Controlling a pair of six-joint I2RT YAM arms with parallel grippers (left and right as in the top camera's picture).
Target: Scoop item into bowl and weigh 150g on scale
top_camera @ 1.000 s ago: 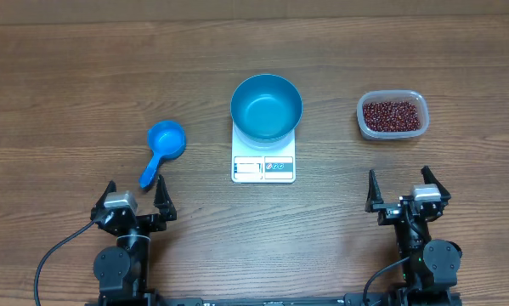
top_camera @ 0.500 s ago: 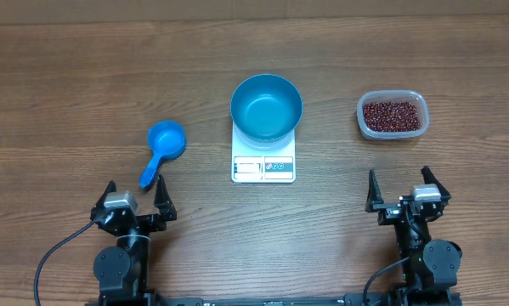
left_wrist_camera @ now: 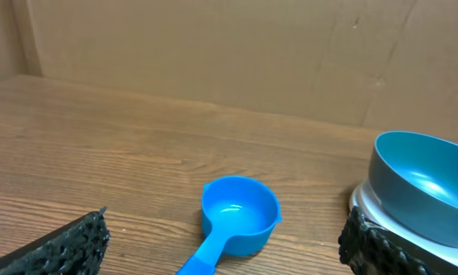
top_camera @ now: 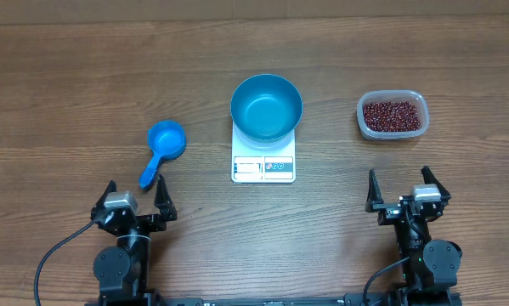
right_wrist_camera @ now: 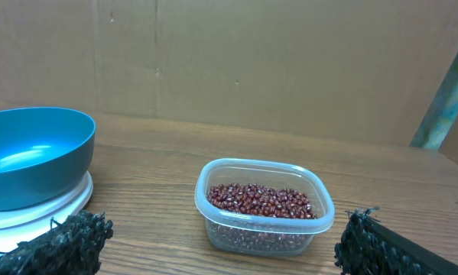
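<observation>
Beans [top_camera: 393,116] sit in the tub [top_camera: 359,115], right of the bowl [top_camera: 266,106] on the scale [top_camera: 263,167]. The left wrist view shows the scoop [left_wrist_camera: 240,214], not the beans. Left gripper [top_camera: 135,187] and right gripper [top_camera: 400,178] are wide apart, holding nothing.

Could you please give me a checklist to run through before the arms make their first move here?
1. Round deep blue plastic bowl sits on the small flat white rectangular scale: ok.
2. Bowl is empty: ok.
3. Small blue handled plastic scoop lies free and empty on the table, just ahead of the left hand: ok.
4. Clear rectangular plastic tub has no lid and holds the dark red-brown beans: ok.
5. Left hand and right hand are both open and hold nothing: ok.
6. Scale's display reads zero with the bowl on it: cannot tell, the digits are too small.
</observation>
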